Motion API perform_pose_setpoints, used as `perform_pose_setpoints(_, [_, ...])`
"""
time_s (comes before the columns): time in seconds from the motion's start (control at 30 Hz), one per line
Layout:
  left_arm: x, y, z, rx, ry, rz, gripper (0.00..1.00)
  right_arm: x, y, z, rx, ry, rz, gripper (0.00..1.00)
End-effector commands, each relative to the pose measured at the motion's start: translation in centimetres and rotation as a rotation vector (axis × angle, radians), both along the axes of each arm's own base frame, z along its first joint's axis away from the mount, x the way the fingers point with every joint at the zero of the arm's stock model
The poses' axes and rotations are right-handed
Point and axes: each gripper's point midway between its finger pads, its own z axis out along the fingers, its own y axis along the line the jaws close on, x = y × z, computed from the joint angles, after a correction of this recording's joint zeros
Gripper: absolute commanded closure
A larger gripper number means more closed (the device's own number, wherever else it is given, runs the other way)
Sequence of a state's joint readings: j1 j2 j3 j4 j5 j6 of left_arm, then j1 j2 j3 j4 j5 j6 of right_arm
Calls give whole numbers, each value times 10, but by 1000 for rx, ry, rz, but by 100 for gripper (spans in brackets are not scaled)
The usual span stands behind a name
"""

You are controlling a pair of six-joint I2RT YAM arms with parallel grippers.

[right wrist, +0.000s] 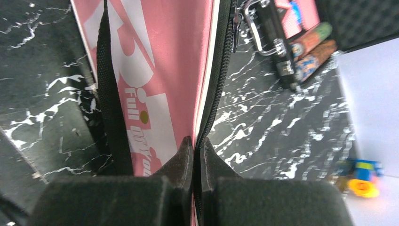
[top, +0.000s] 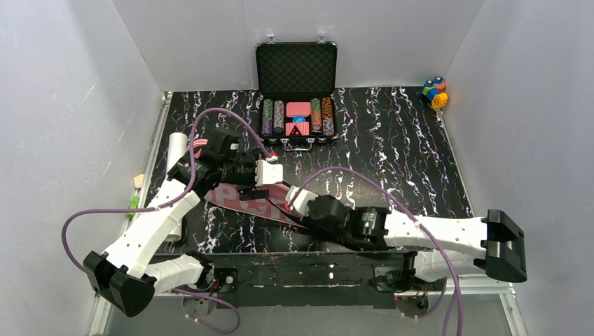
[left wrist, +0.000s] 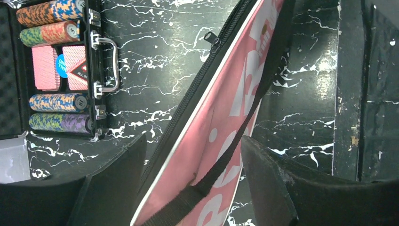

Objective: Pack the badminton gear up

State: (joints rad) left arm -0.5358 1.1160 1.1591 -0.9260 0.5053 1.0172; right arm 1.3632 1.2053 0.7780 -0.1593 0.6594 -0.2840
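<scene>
The pink racket-shaped cover (top: 260, 203) with white lettering and a black strap (left wrist: 235, 146) lies on the black marbled table between my arms. My left gripper (top: 246, 183) is open and straddles the cover (left wrist: 197, 141), one finger (left wrist: 117, 179) on each side, touching nothing. My right gripper (top: 293, 203) is shut on the cover's black zip edge (right wrist: 214, 84), with the pink face (right wrist: 169, 56) to its left. The long white tube (top: 174, 150) lies along the table's left edge, partly under my left arm. Rackets and shuttlecocks are hidden or out of view.
An open black case of poker chips (top: 297, 115) stands at the back centre and shows in the left wrist view (left wrist: 56, 70). A small multicoloured toy (top: 434, 92) sits in the back right corner. A small beige and green thing (top: 136, 187) lies off the left edge.
</scene>
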Motion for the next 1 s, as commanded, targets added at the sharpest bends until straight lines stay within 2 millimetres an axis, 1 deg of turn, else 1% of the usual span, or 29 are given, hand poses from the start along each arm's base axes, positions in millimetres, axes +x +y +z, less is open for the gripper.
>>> perform_pose_setpoints(0.0, [-5, 6, 9, 19, -31, -30, 27, 14, 2, 37, 4, -303, -105, 99])
perform_pose_setpoints(0.1, [1, 6, 14, 37, -66, -47, 28, 10, 5, 48, 22, -370, -99, 99])
perform_pose_setpoints(0.2, [9, 2, 22, 42, -74, -51, 27, 13, 5, 73, 69, -450, -109, 99])
perform_pose_setpoints(0.27, [9, 1, 23, 61, -36, -62, 28, 14, 4, 81, 75, -476, -108, 99])
perform_pose_setpoints(0.33, [8, 0, 20, 83, 6, -72, 28, 13, 3, 81, 66, -487, -106, 99])
perform_pose_setpoints(0.4, [3, 2, 13, 106, 51, -84, 28, 11, 2, 81, 64, -494, -107, 99])
perform_pose_setpoints(0.53, [-19, 6, -4, 137, 172, -116, 28, 10, 2, 79, 66, -501, -119, 99])
perform_pose_setpoints(0.6, [-23, 7, -13, 146, 202, -106, 28, 7, 6, 82, 59, -523, -101, 99])
perform_pose_setpoints(0.7, [-16, 3, -18, 128, 170, -79, 29, 3, 14, 88, 56, -565, -77, 99])
perform_pose_setpoints(0.8, [-4, -4, -15, 94, 144, -45, 31, 2, 20, 97, 73, -589, -71, 99])
perform_pose_setpoints(0.87, [-1, -9, -16, 85, 156, -37, 33, 0, 23, 102, 84, -594, -60, 99])
perform_pose_setpoints(0.93, [0, -13, -20, 89, 183, -37, 38, -1, 27, 109, 99, -598, -55, 99])
perform_pose_setpoints(0.97, [0, -16, -22, 91, 193, -39, 42, -1, 28, 111, 102, -601, -57, 99])
